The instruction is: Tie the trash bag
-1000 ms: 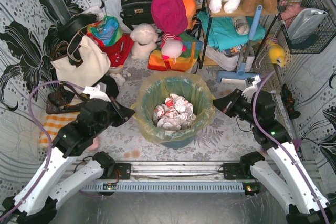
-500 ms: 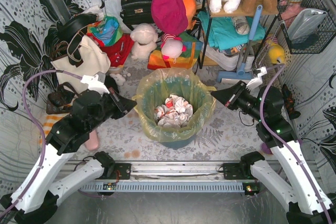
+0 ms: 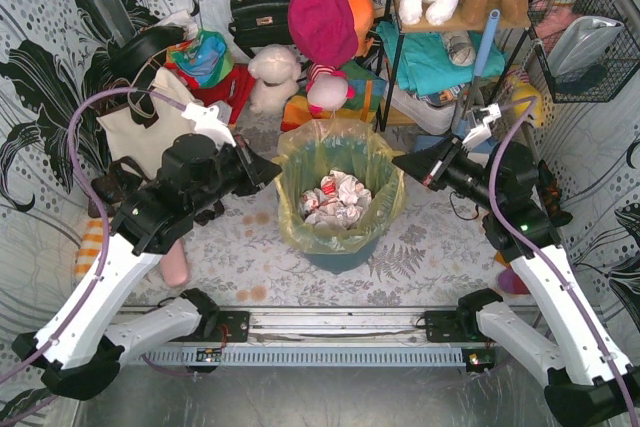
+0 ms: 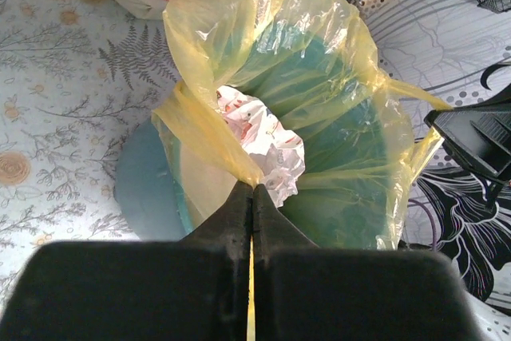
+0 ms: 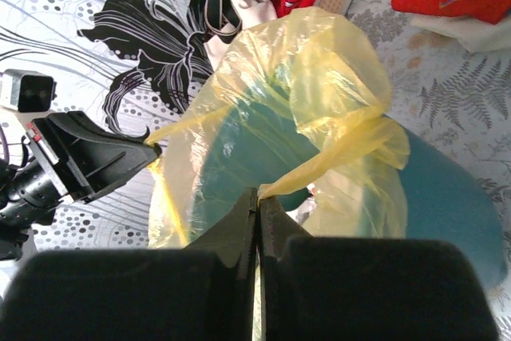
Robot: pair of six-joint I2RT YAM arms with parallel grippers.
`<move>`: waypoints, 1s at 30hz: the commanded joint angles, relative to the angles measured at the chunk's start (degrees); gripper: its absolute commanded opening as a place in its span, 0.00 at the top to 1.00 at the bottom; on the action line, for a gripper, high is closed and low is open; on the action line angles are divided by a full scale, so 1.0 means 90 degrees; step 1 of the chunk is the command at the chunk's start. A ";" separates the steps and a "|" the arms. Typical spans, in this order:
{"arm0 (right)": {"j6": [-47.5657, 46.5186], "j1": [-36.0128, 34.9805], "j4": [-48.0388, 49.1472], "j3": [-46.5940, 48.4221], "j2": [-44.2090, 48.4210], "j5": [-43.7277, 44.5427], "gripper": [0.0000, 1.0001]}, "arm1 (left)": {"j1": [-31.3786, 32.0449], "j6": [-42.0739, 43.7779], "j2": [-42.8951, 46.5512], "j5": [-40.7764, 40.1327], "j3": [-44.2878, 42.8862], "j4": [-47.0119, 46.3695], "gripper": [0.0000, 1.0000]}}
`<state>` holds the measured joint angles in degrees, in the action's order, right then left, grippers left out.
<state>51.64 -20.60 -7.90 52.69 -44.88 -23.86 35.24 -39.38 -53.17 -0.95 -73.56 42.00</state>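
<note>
**Trash bag** (image 3: 384,209): thin yellow-green film. We find it lining the teal bin (image 3: 340,259), its mouth lifted above the bin's rim and drawn out to a point on either side.

**Contents:** crumpled white paper (image 3: 335,197), inside the bin.

**Left pincer** (image 4: 252,191): pressed together, pinching the bag's edge at the bin's left side.

**Right pincer** (image 5: 257,197): pressed together, pinching the bag's edge at the bin's right side.

**Bench** (image 3: 430,252): floral-patterned. We note it carries the bin.
</note>
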 commanded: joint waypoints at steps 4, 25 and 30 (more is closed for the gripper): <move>0.0150 0.0005 0.0736 -0.0063 -0.0270 -0.0711 1.00 | -0.0020 0.0311 -0.0177 0.1115 0.0443 -0.1087 1.00; 0.0599 -0.1816 0.2035 -0.0482 -0.0909 -0.0413 1.00 | -0.0020 0.0100 -0.0721 0.3785 0.1094 -0.2640 1.00; 0.0651 -0.1832 0.2658 -0.0104 -0.1213 -0.0353 1.00 | -0.0020 -0.0228 -0.0904 0.4088 0.1022 -0.3468 1.00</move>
<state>56.38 -36.69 7.05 47.57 -54.65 -28.34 35.24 -39.35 -60.25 31.55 -62.96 20.29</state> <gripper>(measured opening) 0.003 0.009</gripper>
